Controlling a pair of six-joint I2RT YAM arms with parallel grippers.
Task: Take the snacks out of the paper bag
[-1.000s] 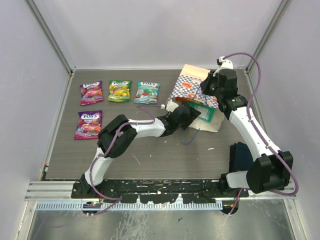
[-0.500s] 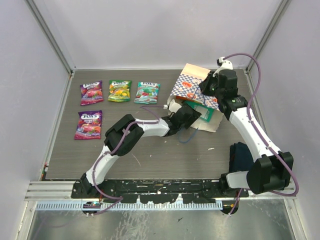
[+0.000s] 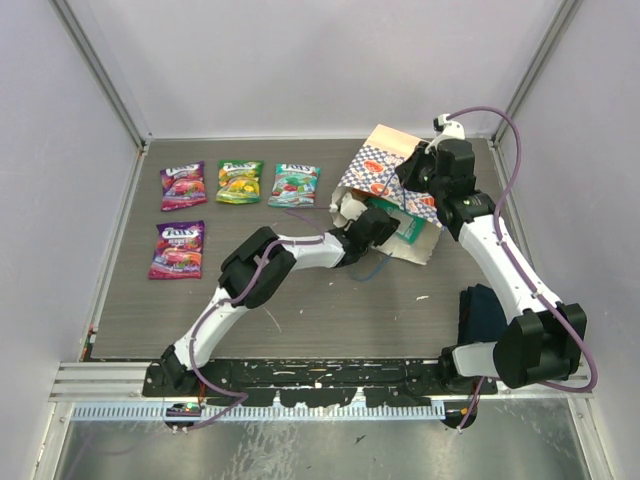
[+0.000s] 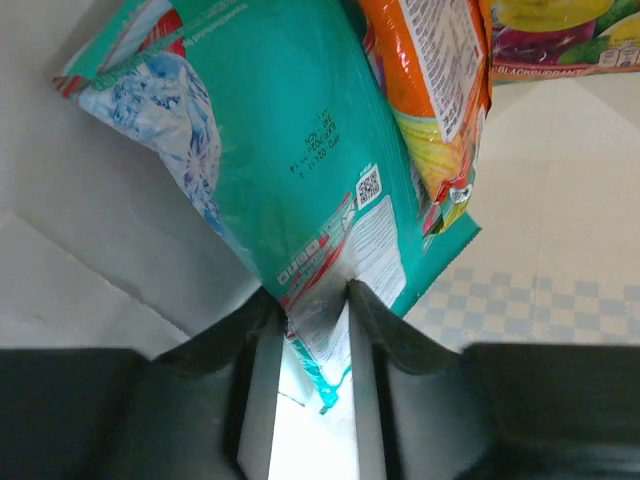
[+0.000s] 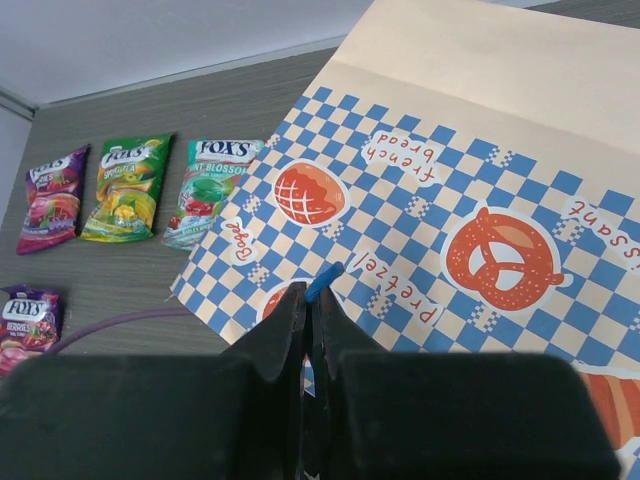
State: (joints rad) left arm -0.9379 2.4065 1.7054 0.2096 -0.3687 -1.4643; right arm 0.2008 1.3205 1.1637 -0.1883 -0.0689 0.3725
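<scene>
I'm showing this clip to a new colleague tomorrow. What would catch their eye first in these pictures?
The tan, blue-checkered paper bag at the far right of the table, with the right gripper pinching its blue cord handle. Next, the left gripper inside the bag's mouth, jaws astride a corner of a teal packet. Four snacks lie in neat rows at the far left.

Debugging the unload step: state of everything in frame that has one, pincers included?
paper bag: held by blue cord handle, mouth open
teal packet: in bag, corner between jaws
orange packet: in bag, not gripped
left pincer: inside bag, jaws apart astride teal packet
right pincer: shut on blue cord handle
row of three packets: out, flat on table
lone purple packet: out, flat on table
</scene>
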